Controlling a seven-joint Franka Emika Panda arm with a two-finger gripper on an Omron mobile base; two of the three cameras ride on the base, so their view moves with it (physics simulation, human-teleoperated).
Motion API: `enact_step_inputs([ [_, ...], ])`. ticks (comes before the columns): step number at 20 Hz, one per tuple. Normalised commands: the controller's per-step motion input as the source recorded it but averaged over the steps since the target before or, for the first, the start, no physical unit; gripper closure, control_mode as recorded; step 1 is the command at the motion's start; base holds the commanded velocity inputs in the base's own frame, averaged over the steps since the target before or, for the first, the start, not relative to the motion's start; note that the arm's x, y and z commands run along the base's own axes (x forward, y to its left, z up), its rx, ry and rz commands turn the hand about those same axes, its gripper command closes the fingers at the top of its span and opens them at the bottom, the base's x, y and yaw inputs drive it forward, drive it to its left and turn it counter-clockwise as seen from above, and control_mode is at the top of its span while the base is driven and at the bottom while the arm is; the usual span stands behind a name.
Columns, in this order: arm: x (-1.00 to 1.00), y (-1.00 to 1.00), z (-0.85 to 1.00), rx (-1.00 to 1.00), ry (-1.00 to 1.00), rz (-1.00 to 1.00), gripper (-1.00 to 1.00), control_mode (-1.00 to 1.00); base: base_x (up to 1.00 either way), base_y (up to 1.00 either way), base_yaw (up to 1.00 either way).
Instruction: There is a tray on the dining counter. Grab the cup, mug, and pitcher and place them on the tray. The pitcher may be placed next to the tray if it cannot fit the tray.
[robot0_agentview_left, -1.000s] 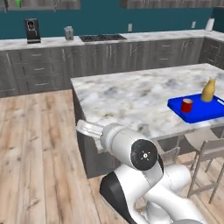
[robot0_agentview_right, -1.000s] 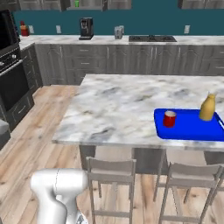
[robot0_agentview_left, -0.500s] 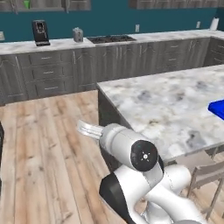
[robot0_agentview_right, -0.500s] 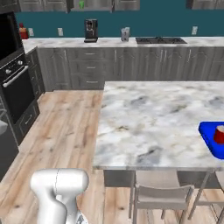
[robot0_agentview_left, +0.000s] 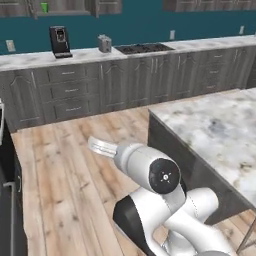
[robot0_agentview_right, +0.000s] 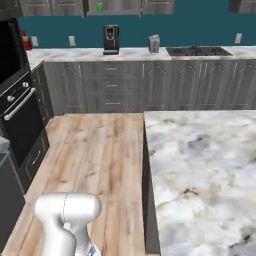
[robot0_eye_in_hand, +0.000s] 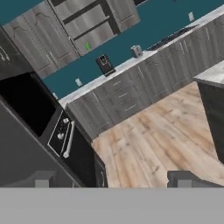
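The green cup (robot0_agentview_right: 100, 7) stands in an open upper cabinet on the far wall, above the coffee machine; it also shows as the cup (robot0_agentview_left: 44, 7) and the cup (robot0_eye_in_hand: 87, 46). My gripper (robot0_eye_in_hand: 113, 181) is open with nothing between its fingertips (robot0_eye_in_hand: 42, 179), far from the cup and aimed across the wooden floor at the wall units. The dining counter (robot0_agentview_right: 200, 165) fills the right side, its near corner (robot0_agentview_left: 215, 125) beside my arm. The tray, the mug and the pitcher are out of view.
A black coffee machine (robot0_agentview_right: 111, 39) and a small grey appliance (robot0_agentview_right: 154, 44) stand on the back worktop, with a cooktop (robot0_agentview_right: 197, 50) to the right. A black oven (robot0_agentview_right: 20, 115) lines the left wall. Wooden floor (robot0_agentview_right: 100, 150) lies between oven and island.
The whole picture has shifted: the base has moved left, so the tray with the mug and pitcher slid off the right edge. The arm keeps its pose.
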Motion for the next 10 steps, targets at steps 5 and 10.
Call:
enact_step_inputs([
  [5,0.0,0.0,0.0,0.0,0.0,0.0,-1.0,1.0,1.0,0.57,-0.04],
  [10,0.0,0.0,0.0,0.0,0.0,0.0,-1.0,1.0,1.0,-0.34,-0.01],
])
